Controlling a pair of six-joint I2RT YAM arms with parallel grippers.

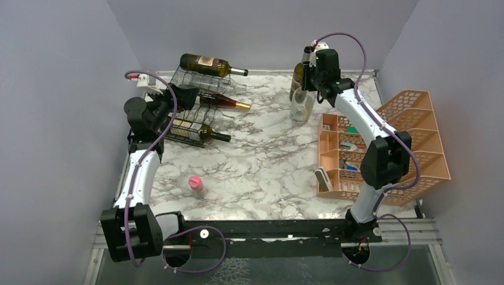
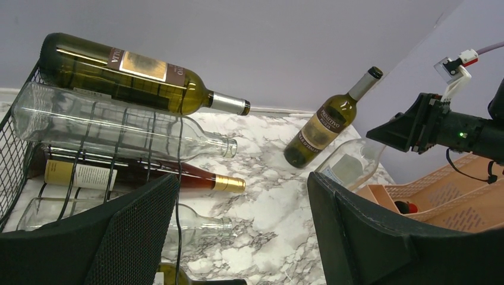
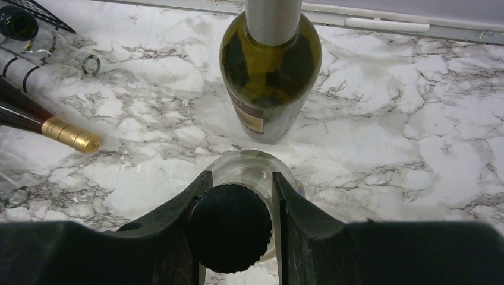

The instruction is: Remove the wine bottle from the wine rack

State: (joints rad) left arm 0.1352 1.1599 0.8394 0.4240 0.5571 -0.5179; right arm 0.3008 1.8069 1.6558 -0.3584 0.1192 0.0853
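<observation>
A marble table (image 1: 261,166) fills the frame, with a peach organizer (image 1: 416,104) at its right edge and the black wine rack (image 1: 183,79) at back left. Several bottles lie in its cells (a green bottle (image 1: 205,63) rests across the top). Well apart from the rack, a clear bottle (image 1: 302,105) stands upright on the marble, just in front of an olive bottle (image 1: 296,76). The right gripper (image 3: 238,202) pinches the clear bottle's black cap (image 3: 229,228) from the side. The left gripper (image 2: 242,184), fingers spread and holding nothing, hovers beside the rack. A small pink object (image 1: 195,182) sits near the front.
</observation>
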